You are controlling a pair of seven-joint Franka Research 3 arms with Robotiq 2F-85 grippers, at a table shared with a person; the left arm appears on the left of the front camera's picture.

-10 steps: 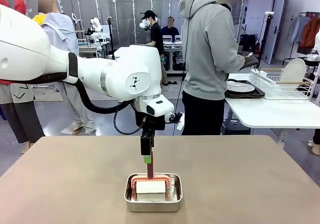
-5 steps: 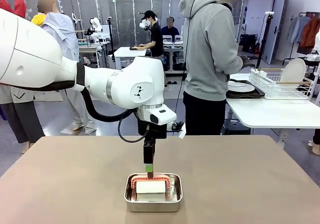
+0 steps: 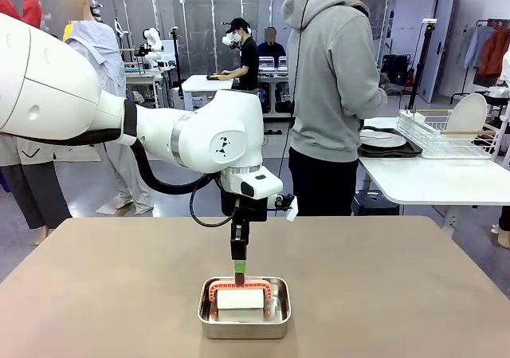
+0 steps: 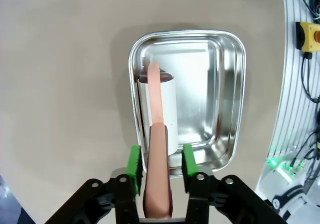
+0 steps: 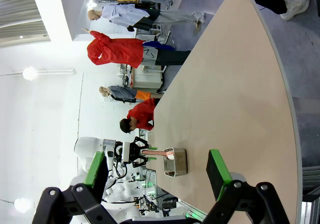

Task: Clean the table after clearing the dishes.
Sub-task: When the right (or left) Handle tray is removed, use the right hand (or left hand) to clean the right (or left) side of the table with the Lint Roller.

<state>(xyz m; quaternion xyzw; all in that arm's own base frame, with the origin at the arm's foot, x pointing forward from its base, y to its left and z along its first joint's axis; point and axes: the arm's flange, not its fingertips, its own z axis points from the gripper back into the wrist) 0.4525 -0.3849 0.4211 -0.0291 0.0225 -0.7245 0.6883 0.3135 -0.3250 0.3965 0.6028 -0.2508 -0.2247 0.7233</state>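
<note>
Front view: brown table (image 3: pixel 414 286) bare but for steel pan (image 3: pixel 244 316), parked mid-width near robot-side edge. Inside pan: white roller in pink arched frame with upright handle (image 3: pixel 255 283). Standing arch-up, probably so it can be pinched from straight above.

Directly over pan: left gripper (image 3: pixel 239 277), pointing down, closing around handle. Left wrist view agrees, with green pads (image 4: pixel 134 160) flanking pink handle (image 4: pixel 156 104) and jaws not yet closed on it. Roller not lifted, resting on pan floor against one long wall.

Judged step: grip being made, lift out of pan next, then wiping. Need to rise straight up to clear pan rim. Risk of thin handle twisting in pinch once pressed down on table.

Far right of pan and off brown table: plate (image 3: pixel 382 138) on dark tray (image 3: pixel 398 151), set on white side table (image 3: pixel 446 182). Clearing looks done, hence bare top.

Beyond pan, across table: person (image 3: pixel 335 79) in grey hoodie, turned toward side table, hands nowhere near pan.

Right wrist view: right gripper (image 5: pixel 156 170) spread wide, nothing between pads, well apart from pan. Likely held back to leave room for wiping arm.
</note>
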